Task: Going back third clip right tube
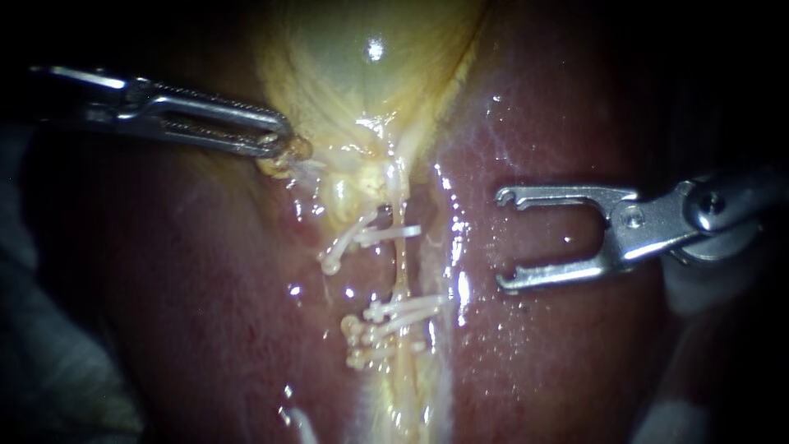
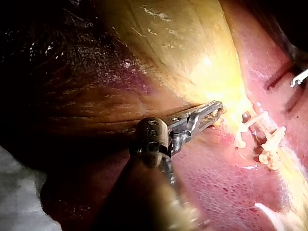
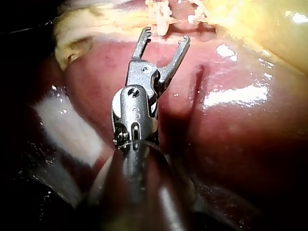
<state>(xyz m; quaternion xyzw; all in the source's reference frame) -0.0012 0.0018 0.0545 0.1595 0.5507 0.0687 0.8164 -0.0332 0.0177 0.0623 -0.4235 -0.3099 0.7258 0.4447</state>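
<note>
Gaping wide, right instrument (image 1: 503,241) jaws empty, left instrument (image 1: 283,136) jaws clamped on gallbladder (image 1: 362,82)

Endoscope, light: brightest down the middle, on the gallbladder (image 1: 362,90) and the clips (image 1: 386,236); near black toward the outer margins of the liver (image 1: 559,345).
Endoscope, glare: one white spot high on the gallbladder; small wet glints on the liver beside the clips.
Endoscope, metal: right instrument (image 1: 501,239) bright at its jaws, its shaft falling off into dark; left instrument (image 1: 283,136) lit at its jaws, its shaft much dimmer.
Left wrist, light: a hot patch on the gallbladder (image 2: 211,72) just ahead of the left instrument (image 2: 219,108); deep shadow beside its shaft.
Right wrist, glare: broad white sheen on the liver (image 3: 231,96) beside the right instrument (image 3: 165,34); a dark streak just beside its jaws.
</note>
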